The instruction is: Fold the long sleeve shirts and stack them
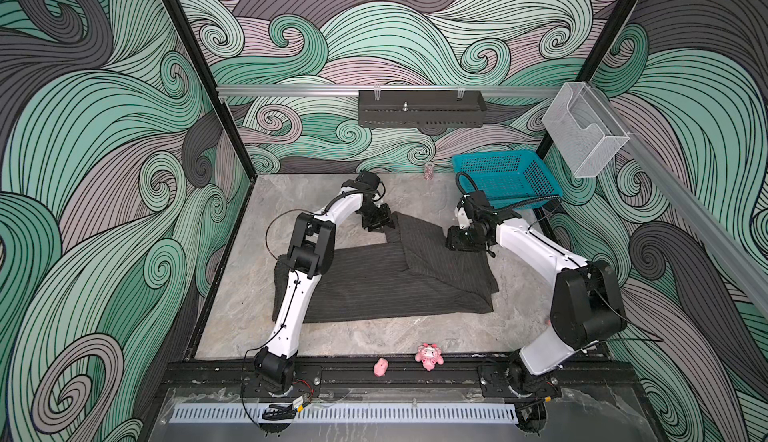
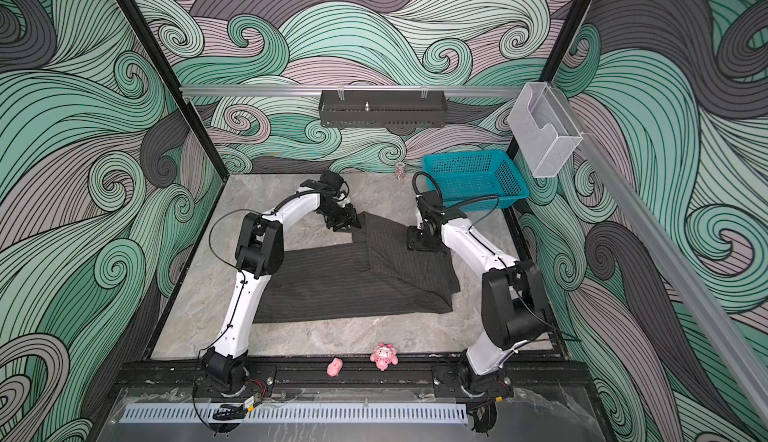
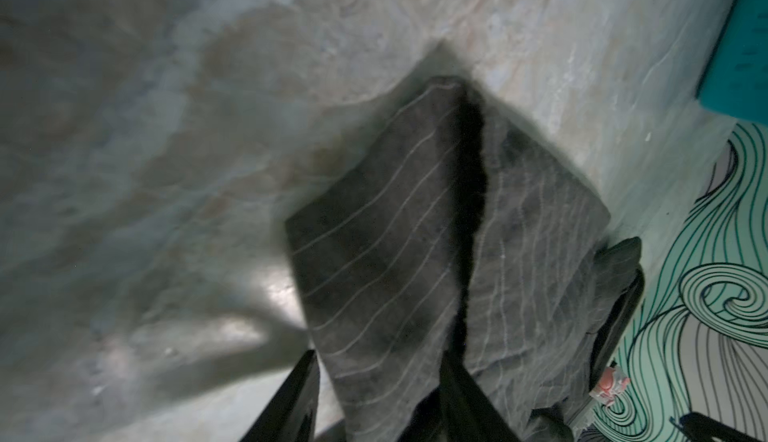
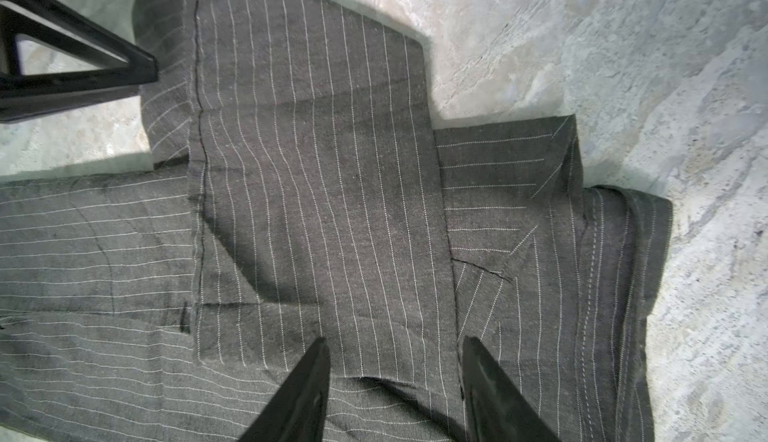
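The left gripper point(image 1: 381, 226) sits low at the far end of a folded strip point(image 1: 415, 238) of the shirt. In its wrist view the left gripper's point(image 3: 378, 357) black fingers stand partly apart with the striped cloth running up between them. I cannot tell whether they pinch it or only straddle it. The picture is blurred there.

The right gripper point(image 1: 459, 246) is at the strip's right edge, above the shirt. Its wrist view shows the right gripper point(image 4: 395, 340) with its two black fingers spread. The near end of the strip point(image 4: 311, 170) lies flat between them and nothing is clamped.

The dark charcoal pinstriped long sleeve shirt point(image 1: 365, 286) lies on the grey marbled tabletop point(image 1: 257, 219), roughly mid-table between the two arms. In both top views its long axis runs left to right, and the left arm crosses over its left end. Its pinstripes follow that axis. The strip crosses the body at nearly a right angle, right of its middle. It points toward the far edge of the table and leans slightly left, with its own stripes running along its length. Right of the strip the cloth is doubled over. A stitched edge point(image 4: 592, 253) borders the shirt's right end. Which end carries the collar I cannot tell.

A teal perforated plastic basket point(image 1: 536, 178) stands at the far right corner, apart from the shirt.
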Controlling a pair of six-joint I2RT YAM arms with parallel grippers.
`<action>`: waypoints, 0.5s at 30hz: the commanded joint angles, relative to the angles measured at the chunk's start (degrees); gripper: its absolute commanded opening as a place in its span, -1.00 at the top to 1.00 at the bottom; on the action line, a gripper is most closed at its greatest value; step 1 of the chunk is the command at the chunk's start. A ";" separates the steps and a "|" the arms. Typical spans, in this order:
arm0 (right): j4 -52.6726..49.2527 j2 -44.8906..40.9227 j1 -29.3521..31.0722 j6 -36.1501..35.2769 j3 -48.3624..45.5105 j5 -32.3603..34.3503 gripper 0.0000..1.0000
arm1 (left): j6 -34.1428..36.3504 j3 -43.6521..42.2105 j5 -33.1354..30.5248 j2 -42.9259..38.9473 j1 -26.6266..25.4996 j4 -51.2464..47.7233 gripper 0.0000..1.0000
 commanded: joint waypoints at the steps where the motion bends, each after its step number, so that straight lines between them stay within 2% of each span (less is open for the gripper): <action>1: -0.74 -2.39 -0.46 -0.39 -1.00 -0.40 -0.05 | -0.68 4.38 1.40 4.03 -0.62 -1.36 0.22; 5: -0.86 -3.42 -0.74 -0.79 -1.36 -0.55 -0.03 | 1.27 9.77 0.54 4.43 -0.64 -1.66 0.83; 7: -0.86 -3.71 -0.89 -1.00 -1.53 -0.60 -0.03 | 3.90 12.00 -0.52 2.80 -0.64 -0.40 1.00; 10: -0.81 -4.19 -0.99 -1.55 -1.60 -0.80 -0.02 | 9.66 10.54 -0.99 -2.69 -0.87 6.15 1.00; 15: -0.04 -5.89 -0.99 -2.97 -2.34 -0.89 -0.02 | 24.29 -2.89 2.07 -15.18 -2.84 22.98 1.00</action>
